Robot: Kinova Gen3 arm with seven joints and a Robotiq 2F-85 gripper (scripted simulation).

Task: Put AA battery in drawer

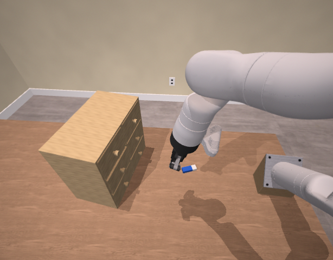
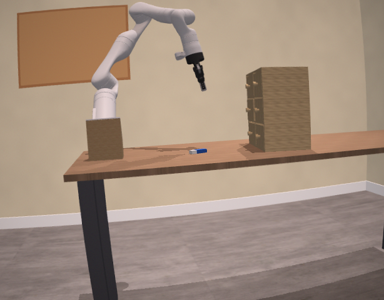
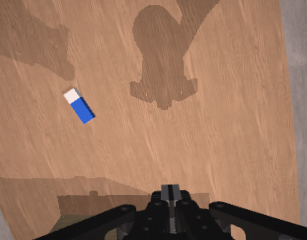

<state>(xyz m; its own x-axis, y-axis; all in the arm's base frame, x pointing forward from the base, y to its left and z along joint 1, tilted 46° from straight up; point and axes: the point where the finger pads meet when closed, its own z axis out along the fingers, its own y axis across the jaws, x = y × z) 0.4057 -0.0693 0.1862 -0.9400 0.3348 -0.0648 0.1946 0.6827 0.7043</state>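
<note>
The pincer hangs high above the tabletop, clenched with nothing between its fingers. Seen from the wrist, the blue-and-white AA battery lies flat on the wood toward ten o'clock. In the exterior view the small chest stands at about three o'clock, all drawers pushed in.

A pale grey robot arm of thick rounded segments with thin seam rings ends in a black collar and a slim black tool with grey fingertips. Its square grey base plate shows dark corner screws.
</note>
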